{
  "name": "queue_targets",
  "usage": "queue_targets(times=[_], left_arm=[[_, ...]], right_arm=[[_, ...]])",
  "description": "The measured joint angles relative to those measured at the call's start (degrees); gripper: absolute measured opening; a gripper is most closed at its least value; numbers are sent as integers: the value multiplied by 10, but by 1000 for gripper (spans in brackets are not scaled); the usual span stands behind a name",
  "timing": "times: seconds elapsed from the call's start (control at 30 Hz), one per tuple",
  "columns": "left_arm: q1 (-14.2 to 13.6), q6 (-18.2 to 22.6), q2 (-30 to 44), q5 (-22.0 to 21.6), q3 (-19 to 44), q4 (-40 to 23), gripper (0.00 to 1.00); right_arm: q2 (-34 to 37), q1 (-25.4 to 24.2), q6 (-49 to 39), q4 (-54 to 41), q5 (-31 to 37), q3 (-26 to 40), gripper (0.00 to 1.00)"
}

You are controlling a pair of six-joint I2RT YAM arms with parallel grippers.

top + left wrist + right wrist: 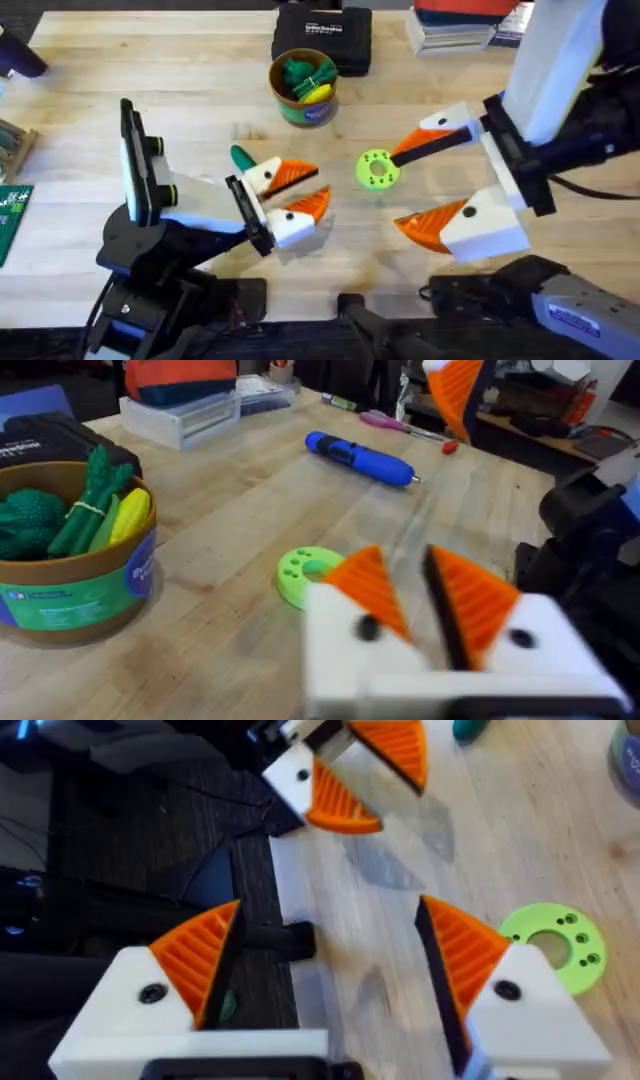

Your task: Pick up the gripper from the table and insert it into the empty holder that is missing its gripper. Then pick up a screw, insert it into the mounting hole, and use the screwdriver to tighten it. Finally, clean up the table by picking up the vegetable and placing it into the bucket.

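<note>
Beside the left fingers [300, 192], slightly parted and empty, the vegetable [242, 158] looks light, best pinched mid-body; right fingers [432, 185] gape empty.

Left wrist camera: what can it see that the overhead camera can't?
Only the left wrist view shows the blue screwdriver. Only the overhead view shows the teal vegetable on the table beside the left gripper. Both show the bucket with green and yellow items inside, and the bright green ring.
</note>
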Motion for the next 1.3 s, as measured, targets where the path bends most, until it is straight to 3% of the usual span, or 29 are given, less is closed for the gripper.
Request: queue_targets(times=[0.07, 0.13, 0.33, 0.47, 0.7, 0.93, 1.1, 1.3], left_arm=[[0, 1, 0, 0, 0, 0, 57], [0, 2, 0, 0, 0, 0, 8], [0, 2, 0, 0, 0, 0, 5], [0, 2, 0, 0, 0, 0, 4], [0, 2, 0, 0, 0, 0, 4], [0, 2, 0, 0, 0, 0, 4], [0, 2, 0, 0, 0, 0, 4], [0, 2, 0, 0, 0, 0, 4]], right_arm=[[5, 0, -4, 0, 0, 0, 993], [10, 0, -7, 0, 0, 0, 993], [18, -4, -7, 20, 1, 0, 993], [19, -34, 25, 57, 34, 0, 993], [44, -173, 125, 101, 208, 0, 993], [114, -321, 154, 164, 375, 0, 993], [167, -380, 157, 193, 428, 0, 993], [232, -404, 151, 237, 467, 0, 993]])
